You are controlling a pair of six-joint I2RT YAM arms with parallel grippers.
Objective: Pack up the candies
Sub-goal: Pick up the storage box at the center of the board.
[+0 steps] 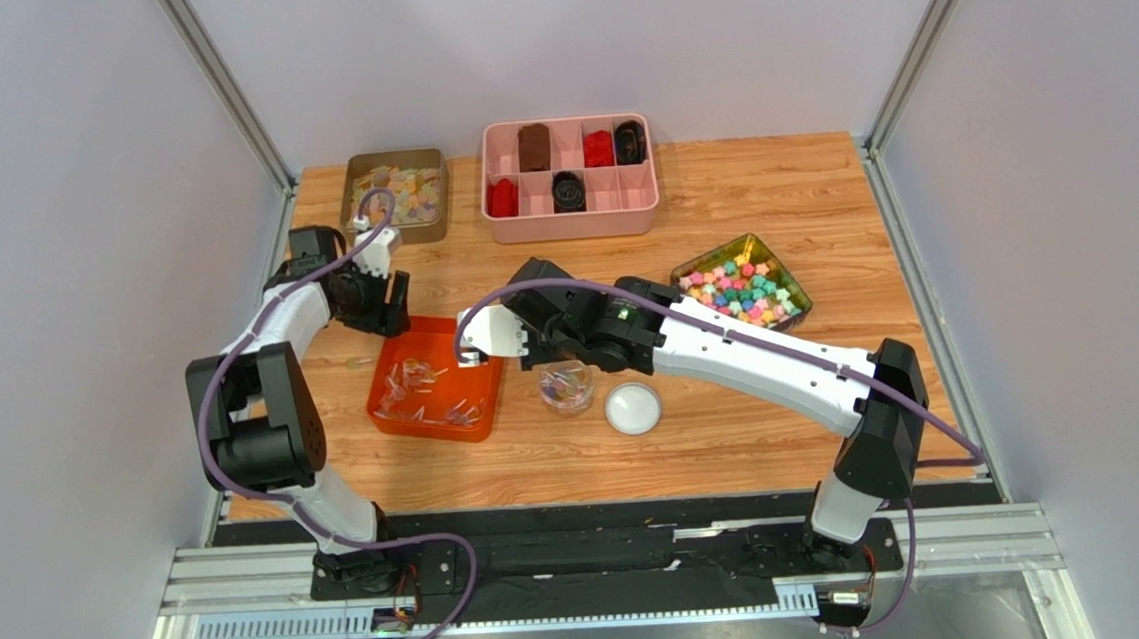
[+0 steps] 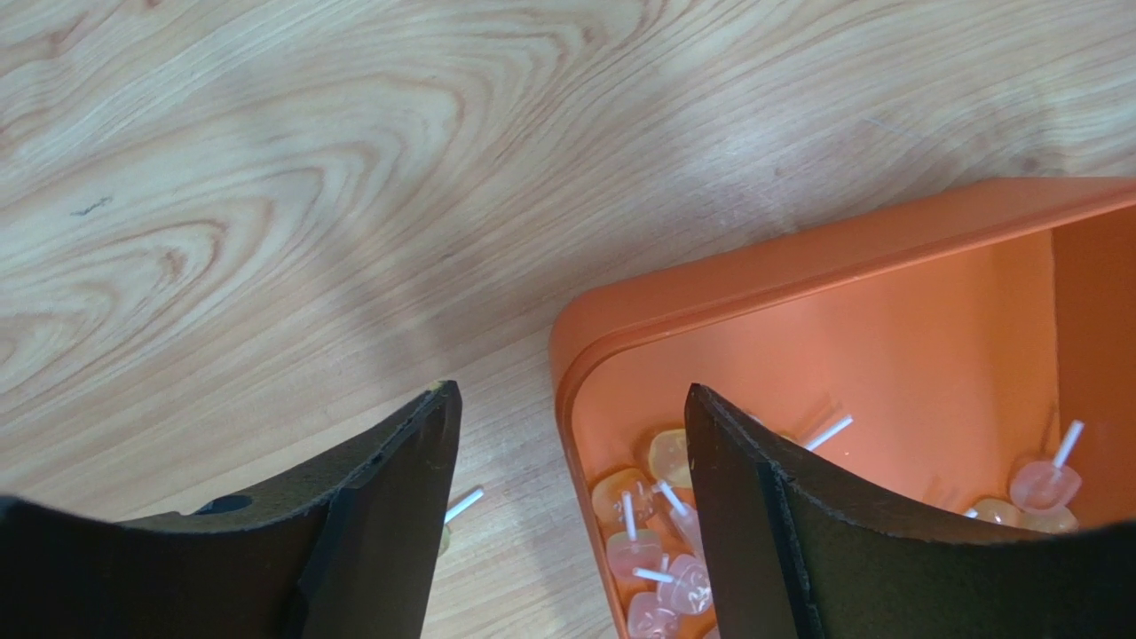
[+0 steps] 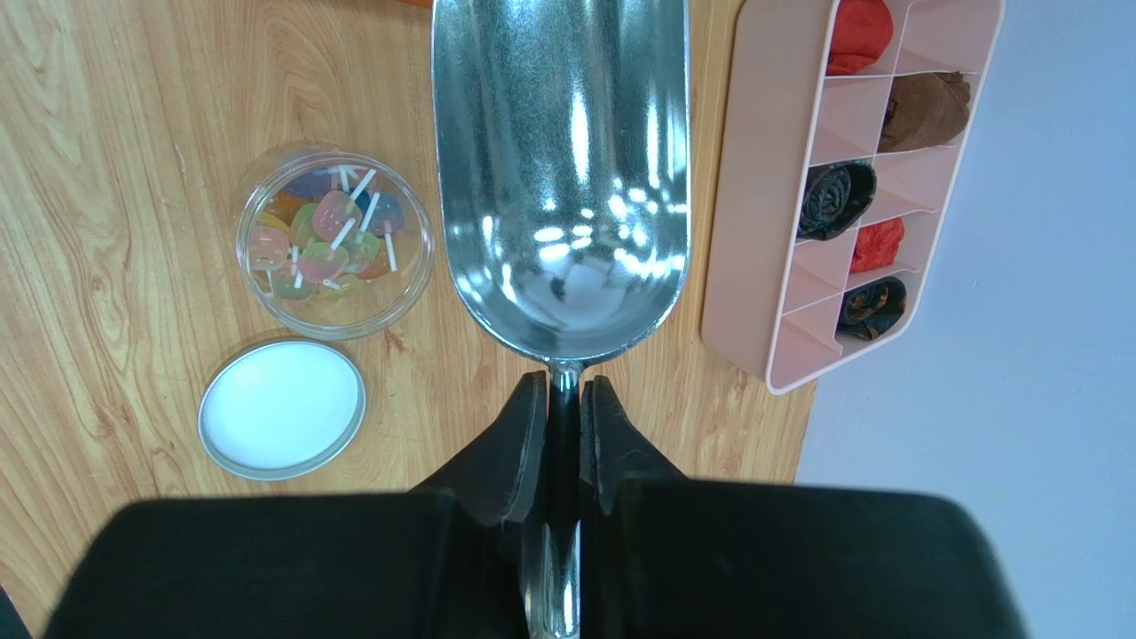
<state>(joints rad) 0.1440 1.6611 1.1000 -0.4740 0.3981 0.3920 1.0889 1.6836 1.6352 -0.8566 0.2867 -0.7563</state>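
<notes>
The candies [image 1: 430,394] are tiny translucent wrapped sweets with white sticks, pink, orange and whitish, lying in an orange tray [image 1: 389,365]. My left gripper [image 1: 384,306] is open, and in the left wrist view [image 2: 574,406] its jaws straddle the tray's corner rim [image 2: 587,333], with candies [image 2: 654,553] below. One candy's stick [image 2: 462,505] lies on the table outside the tray. My right gripper [image 1: 513,328] is shut on the handle of an empty metal scoop [image 3: 560,173], held over the tray's far right corner. A small clear jar [image 3: 335,242] holds several candies.
A white jar lid [image 1: 632,407] lies beside the jar [image 1: 566,388]. A pink divided organizer [image 1: 569,177] stands at the back. A green tray of bright star-shaped candies [image 1: 740,284] is at the right. An olive tray of pastel pieces [image 1: 395,194] is at the back left.
</notes>
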